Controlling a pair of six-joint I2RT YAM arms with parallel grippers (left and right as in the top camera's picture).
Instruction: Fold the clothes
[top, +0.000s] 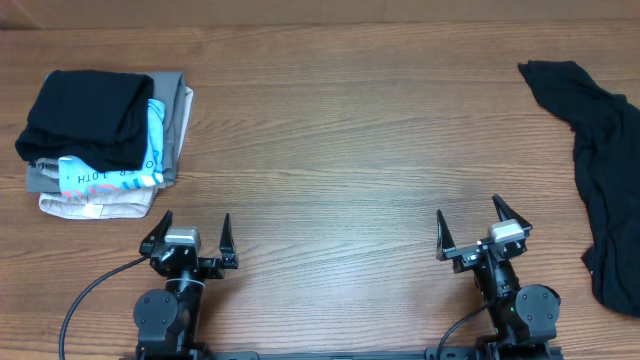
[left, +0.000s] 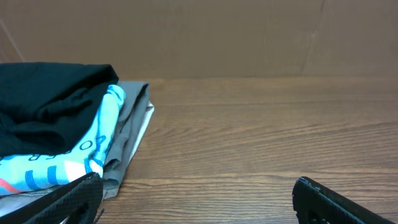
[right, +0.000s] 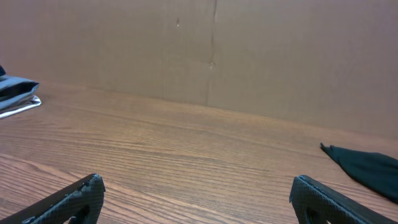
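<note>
Nearest overhead, the black two-finger left gripper (top: 192, 225) and right gripper (top: 469, 215) are standing wide open, gripping nothing. The crumpled black soft-fabric T-shirt (top: 600, 160) is lying well right of the nearer right gripper, stretching near-to-far. Left wrist is facing a stack of folded garments (left: 93, 137). Right wrist is catching the T-shirt's tip right of its spread fingers.

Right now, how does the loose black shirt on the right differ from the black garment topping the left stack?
The loose black shirt lies crumpled and strung out; the folded black garment is compact. The shirt rests directly on the table; the folded garment sits atop other folded clothes. Both are black, soft fabric.
</note>
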